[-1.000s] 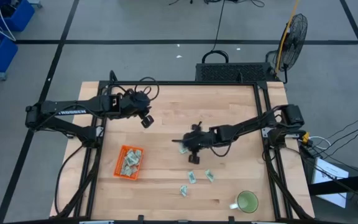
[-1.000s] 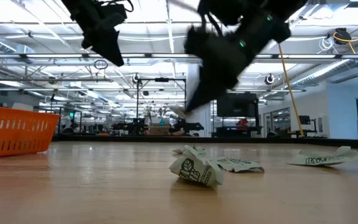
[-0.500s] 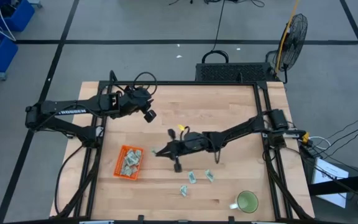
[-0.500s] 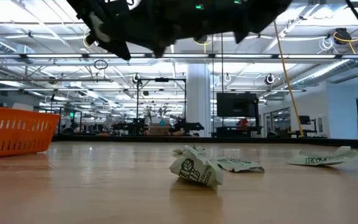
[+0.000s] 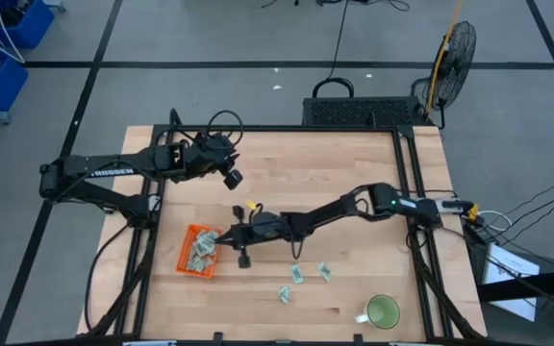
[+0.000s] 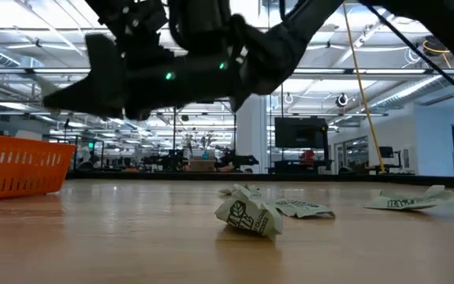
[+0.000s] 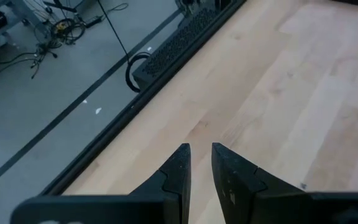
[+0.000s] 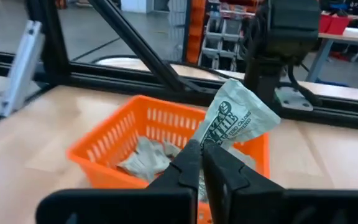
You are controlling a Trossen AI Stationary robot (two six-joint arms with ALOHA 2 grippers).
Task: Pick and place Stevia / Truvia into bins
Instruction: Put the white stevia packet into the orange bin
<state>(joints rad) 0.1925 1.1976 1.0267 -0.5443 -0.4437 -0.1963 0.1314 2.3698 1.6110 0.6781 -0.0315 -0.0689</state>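
Note:
My right gripper [image 5: 221, 236] reaches across the table to the right wall of the orange tray [image 5: 200, 252] and is shut on one pale green and white packet [image 8: 232, 121]. The tray rests flat on the table and holds several crumpled packets [image 8: 145, 158]. Three loose packets lie on the table near its front: one [image 5: 297, 274], one [image 5: 324, 272], one [image 5: 284, 293]. In the low view they show as packets [image 6: 249, 217]. My left gripper [image 5: 231, 178] waits above the table's far left part, its fingers [image 7: 182, 162] a narrow gap apart and empty. My right gripper pinches the packet by one end [image 8: 211, 144] between its two fingers. The rest of the packet sticks out past the fingertips, tilted upward. The fingers come from the table's right side, roughly level. The packet is lifted clear, in front of the tray's wall [image 8: 135, 130].
A round green mug [image 5: 383, 312] stands at the table's front right corner. A black frame runs along the table's edges. Bare wood lies between the tray and the far edge.
My right gripper has gone toward the table's left edge, from the middle of the table to the orange tray, staying above the tabletop and carrying the packet. The loose packets on the table have stayed where they were.

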